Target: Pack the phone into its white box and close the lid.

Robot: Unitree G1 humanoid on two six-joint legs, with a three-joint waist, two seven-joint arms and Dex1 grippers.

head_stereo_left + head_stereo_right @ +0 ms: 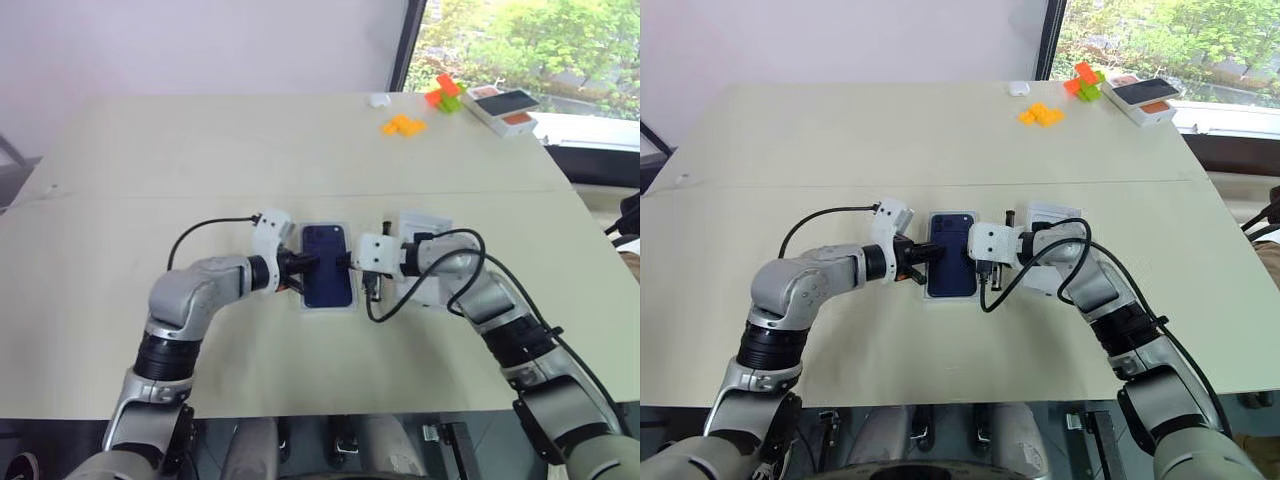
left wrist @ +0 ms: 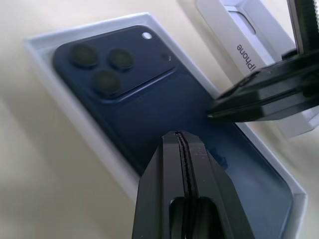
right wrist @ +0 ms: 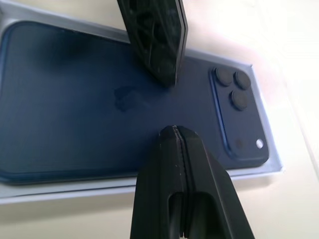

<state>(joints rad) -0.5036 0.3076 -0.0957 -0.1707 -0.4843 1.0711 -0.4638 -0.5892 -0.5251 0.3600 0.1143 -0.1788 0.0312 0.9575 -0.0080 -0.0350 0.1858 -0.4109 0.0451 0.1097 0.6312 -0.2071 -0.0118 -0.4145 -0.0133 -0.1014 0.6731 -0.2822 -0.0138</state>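
Note:
The dark navy phone (image 1: 327,268) lies camera side up inside the white box (image 2: 75,102), whose thin rim shows all around it. My left gripper (image 1: 312,263) reaches in from the left, shut, its tip (image 2: 179,137) just over the phone's back. From the right comes my right gripper (image 1: 346,260), also shut and holding nothing, its tip (image 3: 174,130) over the phone's middle. The two tips point at each other, a short way apart. The white lid (image 1: 425,226) lies right of the box, partly under my right arm; lettering shows on its side (image 2: 247,51).
At the table's far right corner stand a box with black and orange on its top (image 1: 506,108), orange and green blocks (image 1: 443,94), flat orange pieces (image 1: 403,125) and a small white object (image 1: 378,99). A seam crosses the table (image 1: 150,150) behind the box.

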